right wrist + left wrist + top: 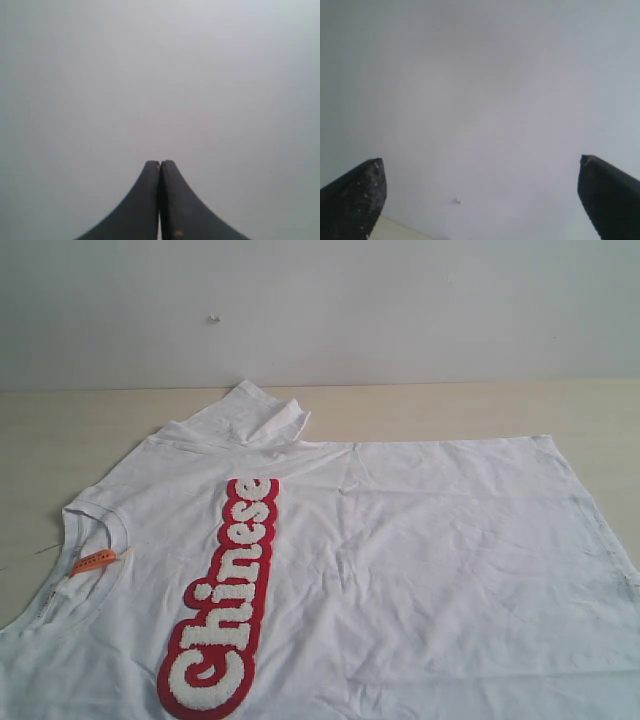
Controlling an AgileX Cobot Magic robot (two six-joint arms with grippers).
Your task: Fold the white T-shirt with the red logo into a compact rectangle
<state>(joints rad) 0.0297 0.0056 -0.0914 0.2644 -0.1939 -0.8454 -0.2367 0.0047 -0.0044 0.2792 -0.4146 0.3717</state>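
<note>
1. The T-shirt (420,560) is seen spread face up on the table (450,405). The collar (95,515) and orange tag (93,562) lie toward the left of the exterior view, with the logo (225,600) running lengthwise beside them.
2. No fold appears to have been made yet; only the far sleeve (262,412) lies rumpled and partly turned over.
3. The left claw (480,170) is shown spread wide, and the right claw (160,165) is pressed together on nothing. Both are aimed at the bare wall (400,310), and neither is seen in the exterior view.
4. The first fold is judged to be the step in hand, so the right claw should be opened before it is lowered.
5. The far sleeve should be flattened or tucked inward first, so that no lump is trapped.
6. One long edge should be pinched at two matching points, thinly, and lifted evenly, so that the logo is not skewed.
</note>
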